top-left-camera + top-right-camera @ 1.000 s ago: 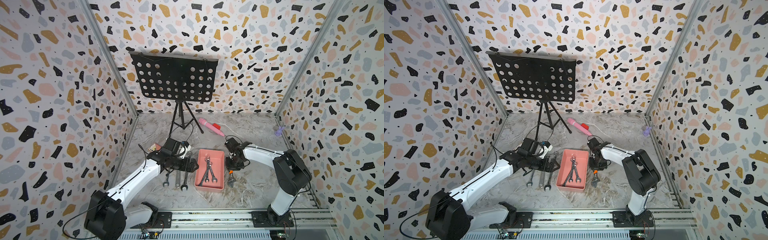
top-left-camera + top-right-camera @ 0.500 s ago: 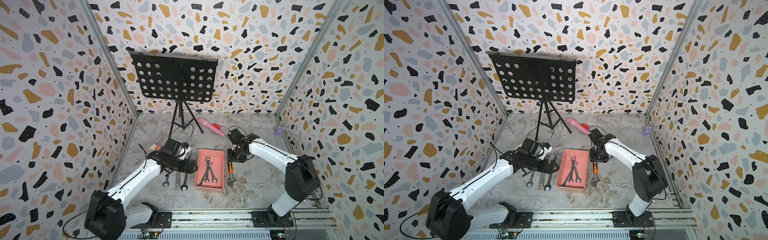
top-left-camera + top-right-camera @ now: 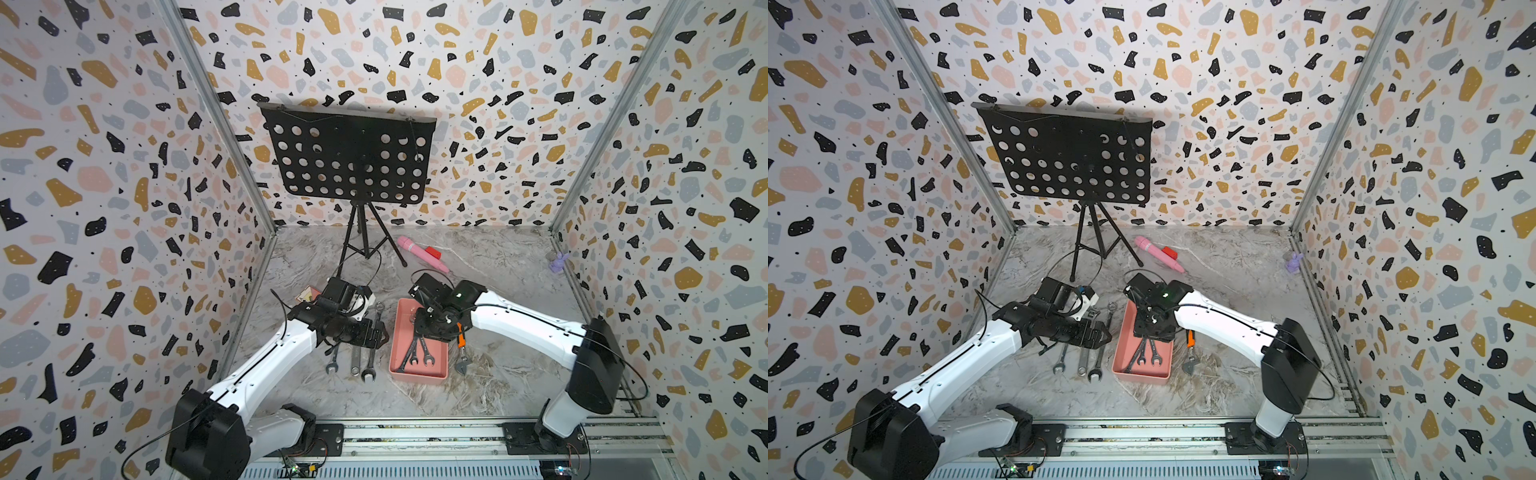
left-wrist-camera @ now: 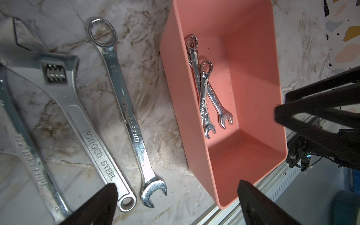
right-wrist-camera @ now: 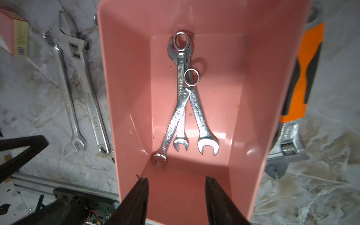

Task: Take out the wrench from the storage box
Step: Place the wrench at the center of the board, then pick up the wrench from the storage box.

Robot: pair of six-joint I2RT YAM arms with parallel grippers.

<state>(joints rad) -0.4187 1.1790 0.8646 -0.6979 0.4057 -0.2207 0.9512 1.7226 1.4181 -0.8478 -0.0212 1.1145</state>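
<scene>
The salmon-pink storage box (image 3: 417, 376) (image 3: 1141, 376) lies mid-table. Three small chrome wrenches (image 3: 417, 353) (image 3: 1144, 353) lie crossed on its floor, also seen as wrenches (image 4: 203, 93) in the left wrist view and wrenches (image 5: 182, 109) in the right wrist view. My right gripper (image 3: 432, 328) (image 5: 176, 178) hovers over the box's far half, open, with nothing between its fingers. My left gripper (image 3: 380, 336) (image 4: 176, 185) is wide open and empty, just left of the box (image 4: 243, 68) above loose wrenches.
Three large wrenches (image 3: 353, 357) lie on the table left of the box. An orange-handled adjustable wrench (image 3: 460, 353) lies right of it. A black music stand (image 3: 349, 158), a pink wand (image 3: 422, 253) and a purple figure (image 3: 559, 262) stand behind. A metal rail (image 3: 415, 434) runs along the front.
My right gripper has opened, left the orange-handled wrench lying beside the box, and swung left to hover over the box. The left arm has moved slightly left.
</scene>
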